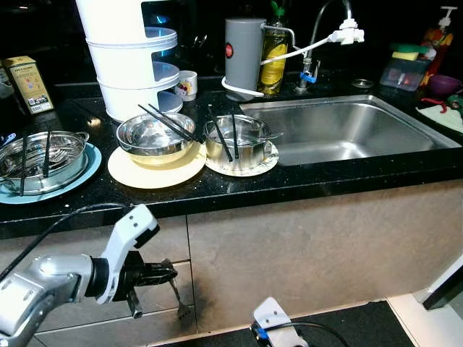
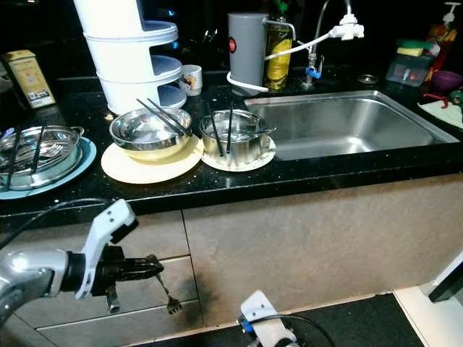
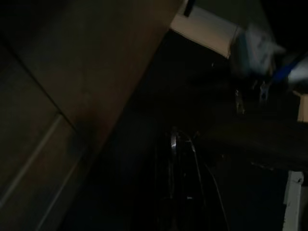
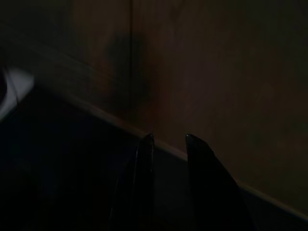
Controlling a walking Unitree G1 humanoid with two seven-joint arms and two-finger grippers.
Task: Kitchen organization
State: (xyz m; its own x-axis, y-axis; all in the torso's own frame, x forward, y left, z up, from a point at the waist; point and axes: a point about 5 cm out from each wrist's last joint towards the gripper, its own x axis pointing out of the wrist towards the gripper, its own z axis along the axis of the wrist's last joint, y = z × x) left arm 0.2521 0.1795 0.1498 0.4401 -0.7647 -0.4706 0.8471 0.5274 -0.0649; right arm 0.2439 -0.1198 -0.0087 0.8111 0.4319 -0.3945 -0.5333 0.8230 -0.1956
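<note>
your left gripper point(image 1: 168, 275) is clenching a fork point(image 1: 179, 301) low by the cabinet drawers point(image 1: 155, 289); lifting carelessly, you're risking clipping the countertop point(image 1: 239, 189) edge.

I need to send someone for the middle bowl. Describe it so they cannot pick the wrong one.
Start at the steel sink and move left along the black counter. Pass the steel pot on the small white plate; the next dish is the steel bowl. It alone sits on a pale yellow plate, with black chopsticks across its rim.
</note>
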